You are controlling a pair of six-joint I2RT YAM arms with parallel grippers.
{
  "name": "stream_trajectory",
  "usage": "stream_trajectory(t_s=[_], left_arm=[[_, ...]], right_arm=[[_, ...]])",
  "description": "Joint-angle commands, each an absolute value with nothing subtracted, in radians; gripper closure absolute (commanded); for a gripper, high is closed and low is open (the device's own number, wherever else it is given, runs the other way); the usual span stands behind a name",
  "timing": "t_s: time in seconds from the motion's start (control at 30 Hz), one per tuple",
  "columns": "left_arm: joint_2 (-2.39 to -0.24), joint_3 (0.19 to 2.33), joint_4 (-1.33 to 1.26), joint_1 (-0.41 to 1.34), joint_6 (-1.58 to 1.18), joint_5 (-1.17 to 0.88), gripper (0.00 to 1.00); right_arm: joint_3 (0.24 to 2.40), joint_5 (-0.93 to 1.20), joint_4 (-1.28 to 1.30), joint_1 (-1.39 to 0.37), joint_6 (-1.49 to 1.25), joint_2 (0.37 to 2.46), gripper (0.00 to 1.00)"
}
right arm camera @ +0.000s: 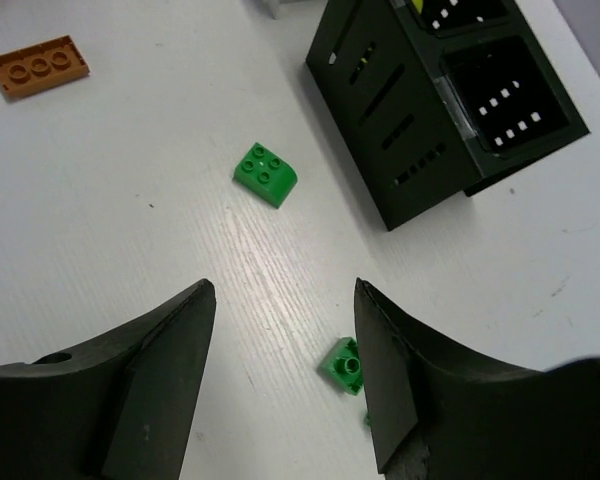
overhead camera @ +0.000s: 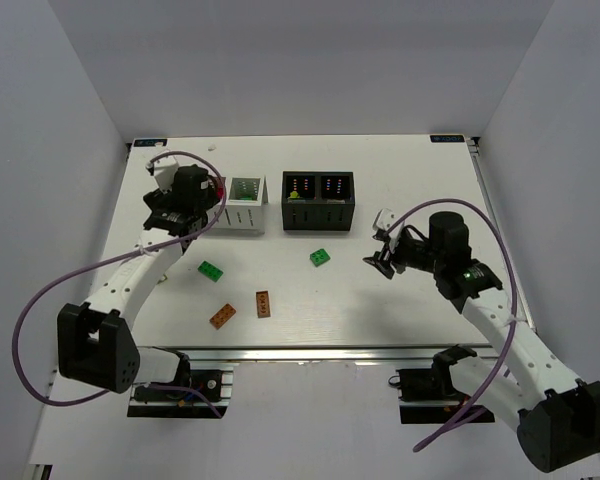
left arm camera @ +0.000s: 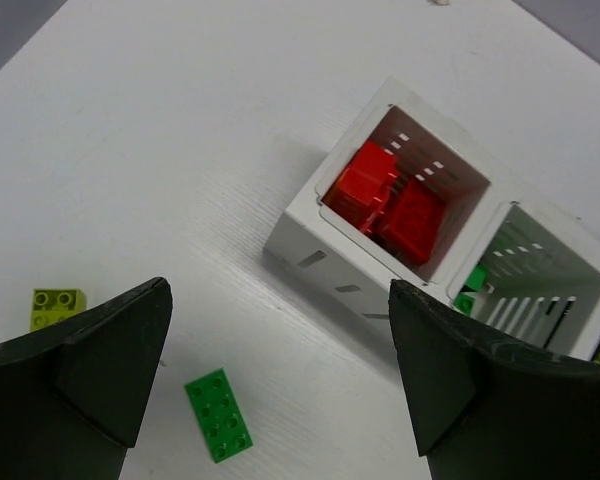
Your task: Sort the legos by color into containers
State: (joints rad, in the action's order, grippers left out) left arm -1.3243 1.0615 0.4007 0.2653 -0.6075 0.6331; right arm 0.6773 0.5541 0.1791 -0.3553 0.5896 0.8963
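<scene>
Bright, even light from above; the table (overhead camera: 410,310) looks nearly washed out. A soft, short shadow lies beside the white box (left arm camera: 325,255). The wrist views' lower corners are dark and slightly blurred.

White arms (overhead camera: 130,280), black pincers (left arm camera: 278,290), purple cables (overhead camera: 180,153)

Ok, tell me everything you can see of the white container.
The white container is a small twin-compartment box, plastic by its look, walls cut with short slots. It stands upright on the table, open tops up, left of the black container with a gap between. The compartment farther from the black one holds red bricks; the nearer, green bricks. The left gripper, open, hangs over it and seems not to touch it.
</scene>
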Motion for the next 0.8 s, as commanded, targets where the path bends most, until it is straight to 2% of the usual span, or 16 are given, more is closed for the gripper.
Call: stream_trajectory(t_s=[0.0,0.13,0.37,0.47,0.63,0.77], left_arm=[[-1.338,1.088,0.434,0.255,-0.591,0.718,0.02],[-1.387,1.103,0.472,0.245,-0.563,0.735,0.02],[-1.362,0.980,0.479,0.132,-0.522,0.628,0.03],[-1.332,0.917,0.448,0.058,-0.514,0.545,0.04],[-1.400,0.891,0.459,-0.055,-0.502,0.447,0.05],[-1.459,0.896,0.476,-0.092,-0.496,0.440,0.03]], right_arm=[[0.747,0.509,0.233,-0.409,0.568,0.922,0.37],[0.761,0.363,0.238,-0.512,0.569,0.940,0.38],[0.767,0.158,0.213,-0.716,0.560,0.965,0.30],[0.769,0.117,0.206,-0.744,0.569,0.980,0.29],[0.767,0.078,0.201,-0.758,0.580,0.967,0.28],[0.744,0.003,0.147,-0.791,0.600,0.943,0.23]])
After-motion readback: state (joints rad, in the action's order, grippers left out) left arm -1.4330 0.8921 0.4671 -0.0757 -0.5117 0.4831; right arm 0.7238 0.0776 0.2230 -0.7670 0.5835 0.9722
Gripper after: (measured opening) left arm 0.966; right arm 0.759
